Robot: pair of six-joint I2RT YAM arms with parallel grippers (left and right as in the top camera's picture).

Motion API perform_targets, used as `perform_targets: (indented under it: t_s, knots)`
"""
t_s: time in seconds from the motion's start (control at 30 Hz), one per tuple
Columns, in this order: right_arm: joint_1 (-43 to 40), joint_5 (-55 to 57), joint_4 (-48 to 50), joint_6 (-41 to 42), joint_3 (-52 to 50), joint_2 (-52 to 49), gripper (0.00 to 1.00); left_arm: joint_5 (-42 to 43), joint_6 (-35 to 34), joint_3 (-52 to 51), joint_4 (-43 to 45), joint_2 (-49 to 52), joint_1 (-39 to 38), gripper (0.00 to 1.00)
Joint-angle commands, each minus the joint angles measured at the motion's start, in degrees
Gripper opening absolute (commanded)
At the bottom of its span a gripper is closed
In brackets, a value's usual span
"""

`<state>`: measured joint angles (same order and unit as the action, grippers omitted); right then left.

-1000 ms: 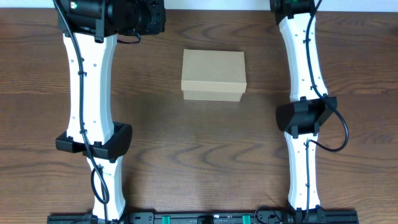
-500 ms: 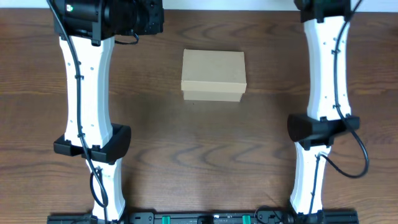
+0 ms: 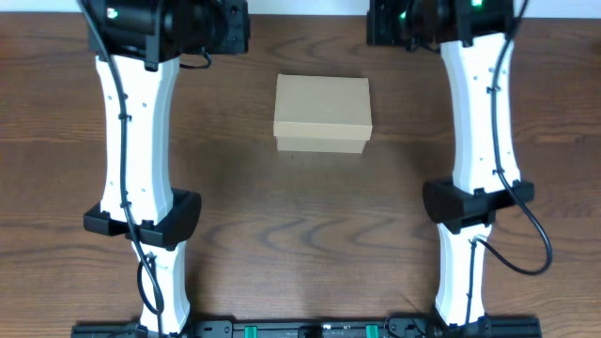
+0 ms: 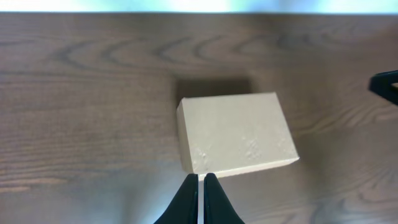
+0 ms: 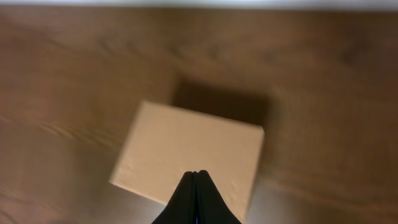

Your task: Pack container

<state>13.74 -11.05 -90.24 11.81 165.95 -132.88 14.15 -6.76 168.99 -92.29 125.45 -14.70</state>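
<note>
The container (image 3: 322, 113) is a plain brown cardboard box with its lid closed, lying on the wooden table at the back centre. My left gripper (image 3: 235, 28) is at the back, left of the box, shut and empty. In the left wrist view its fingertips (image 4: 201, 177) meet just in front of the box's (image 4: 236, 134) near edge. My right gripper (image 3: 380, 23) is at the back, right of the box, also shut and empty. In the right wrist view its fingertips (image 5: 194, 173) overlap the box top (image 5: 186, 146). Neither gripper touches the box.
The dark wooden table (image 3: 300, 235) carries only the box and the two arm bases near the front edge. A pale strip runs along the table's far edge (image 4: 199, 5). The tip of the right gripper shows at the right edge of the left wrist view (image 4: 387, 84).
The right arm swung out to the right, then back left, and its gripper head now shows beside the box's back right. The left arm barely shifted. The box has not moved.
</note>
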Motion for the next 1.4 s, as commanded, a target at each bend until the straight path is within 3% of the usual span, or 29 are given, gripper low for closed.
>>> perform_targets:
  t_s: [0.0,0.13,0.5,0.9,1.37]
  knots:
    - [0.61,2.12,-2.19,-2.27,0.0,-3.58,0.01,-0.02,2.95,-3.5,-3.56,3.48,-1.62,0.06]
    - [0.66,2.12,-5.09,-2.29,0.0,-6.08,0.01,3.41,5.81,-6.47,-2.84,7.65,-4.07,0.06]
    - [2.91,4.07,-7.06,-4.83,-2.86,-7.87,0.02,2.01,6.78,-7.63,-3.67,17.64,-7.78,0.06]
    - [4.98,5.05,-4.2,-5.29,-16.98,-7.87,0.01,-1.2,6.82,-11.21,-3.02,18.56,-7.61,0.06]
    - [5.27,5.27,-1.77,-5.9,-21.16,-7.87,0.02,-1.2,6.8,-24.94,2.56,18.56,-7.61,0.06]
